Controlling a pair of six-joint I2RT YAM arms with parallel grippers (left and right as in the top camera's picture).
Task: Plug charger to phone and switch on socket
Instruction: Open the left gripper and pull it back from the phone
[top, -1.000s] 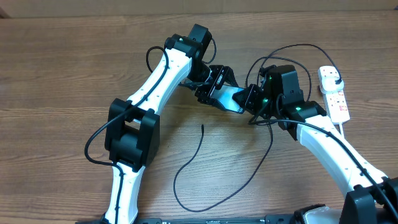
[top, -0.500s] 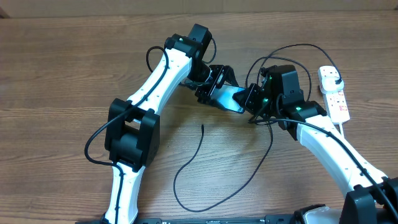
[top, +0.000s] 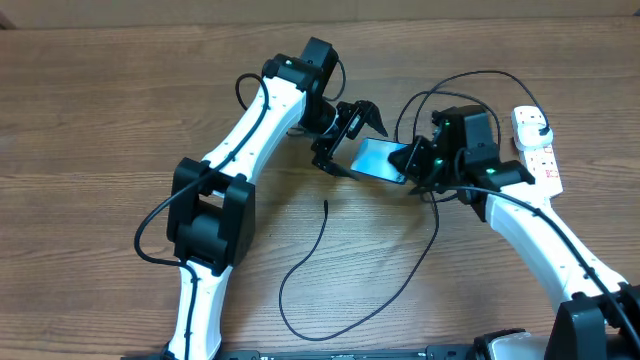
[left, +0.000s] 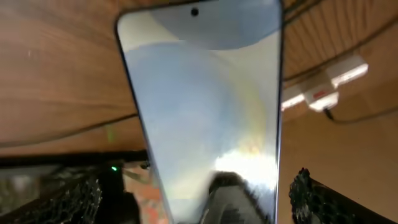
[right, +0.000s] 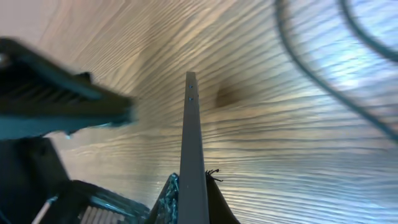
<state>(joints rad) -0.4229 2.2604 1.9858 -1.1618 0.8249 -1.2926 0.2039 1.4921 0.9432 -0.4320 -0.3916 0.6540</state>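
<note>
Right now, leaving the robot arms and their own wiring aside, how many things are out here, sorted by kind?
phone: 1
black charging cable: 1
white power strip: 1
Total: 3

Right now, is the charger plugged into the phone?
Unplugged: the charger tip lies loose on the table, apart from the phone pinched by the right end effector.
</note>
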